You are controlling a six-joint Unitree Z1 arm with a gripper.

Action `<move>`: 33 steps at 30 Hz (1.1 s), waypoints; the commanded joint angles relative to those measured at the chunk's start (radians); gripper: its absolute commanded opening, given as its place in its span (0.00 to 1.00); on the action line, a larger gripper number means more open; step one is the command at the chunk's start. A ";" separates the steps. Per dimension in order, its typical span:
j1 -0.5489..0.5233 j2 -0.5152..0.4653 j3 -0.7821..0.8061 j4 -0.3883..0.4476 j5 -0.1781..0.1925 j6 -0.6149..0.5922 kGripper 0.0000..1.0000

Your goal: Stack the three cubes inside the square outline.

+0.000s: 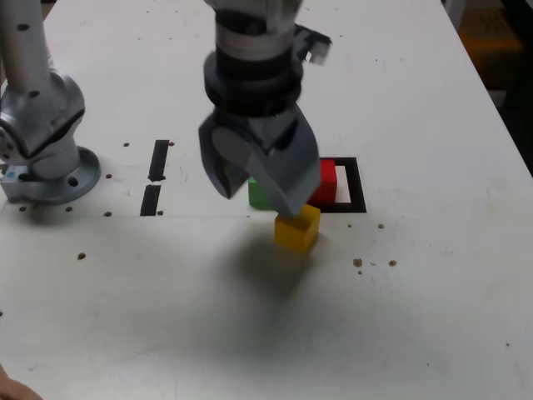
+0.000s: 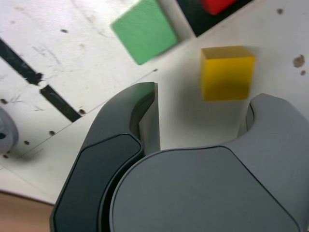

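Observation:
The yellow cube (image 1: 297, 231) (image 2: 228, 72) sits on the white table just outside the near side of the square outline (image 1: 358, 187) (image 2: 193, 19). My gripper (image 1: 260, 190) (image 2: 205, 108) hangs above the table close to it, open, with nothing between its fingers. In the wrist view the yellow cube lies just beyond the fingertips, nearer the light grey finger (image 2: 270, 116). The red cube (image 1: 327, 182) (image 2: 217, 5) stands inside the outline. The green cube (image 1: 256, 198) (image 2: 144, 30) rests beside the outline on the exterior view's left, mostly hidden there behind my fingers.
The arm's silver base (image 1: 42, 158) stands at the exterior view's left. Two short black tape strips (image 1: 158, 160) (image 1: 151, 200) lie between the base and the cubes. Small dark holes dot the table (image 1: 416, 317). The table's edge runs along the exterior view's right.

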 commanded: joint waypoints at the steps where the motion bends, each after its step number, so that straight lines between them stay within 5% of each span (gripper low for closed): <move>1: -0.007 0.024 -0.020 -0.008 0.003 0.003 0.70; 20: -0.018 0.121 -0.022 -0.034 -0.002 -0.009 0.70; 33: -0.024 0.149 0.029 -0.156 -0.031 -0.011 0.80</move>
